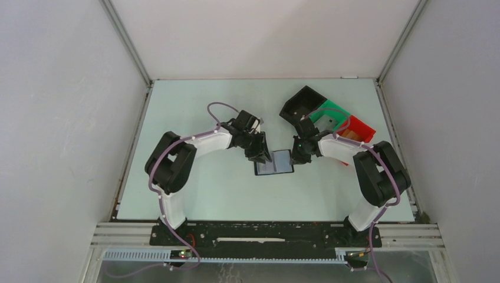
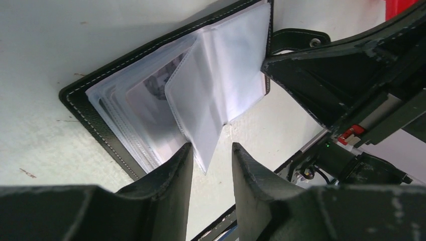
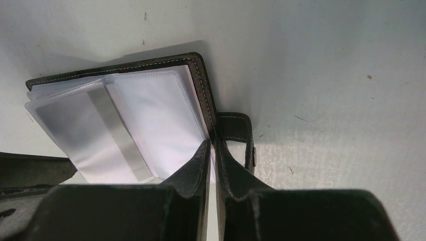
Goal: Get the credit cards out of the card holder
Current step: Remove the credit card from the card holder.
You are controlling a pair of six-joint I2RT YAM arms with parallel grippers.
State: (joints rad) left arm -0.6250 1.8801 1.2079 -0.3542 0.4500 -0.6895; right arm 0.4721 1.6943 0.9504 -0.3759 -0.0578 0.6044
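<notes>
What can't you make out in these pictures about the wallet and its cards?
Top view: the card holder is too small to show its contents; the left tool covers its left part.
Left wrist view: the number of cards; overlapping glossy sleeves blur them.
Right wrist view: the holder's near edge, behind the right tool.

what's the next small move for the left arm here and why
Probably move the left end effector to the right, still open, to turn over the raised clear sleeve. Its lower corner sits between the open fingers, while the right end effector pinches the card holder at its edge by the tab, steadying it.
</notes>
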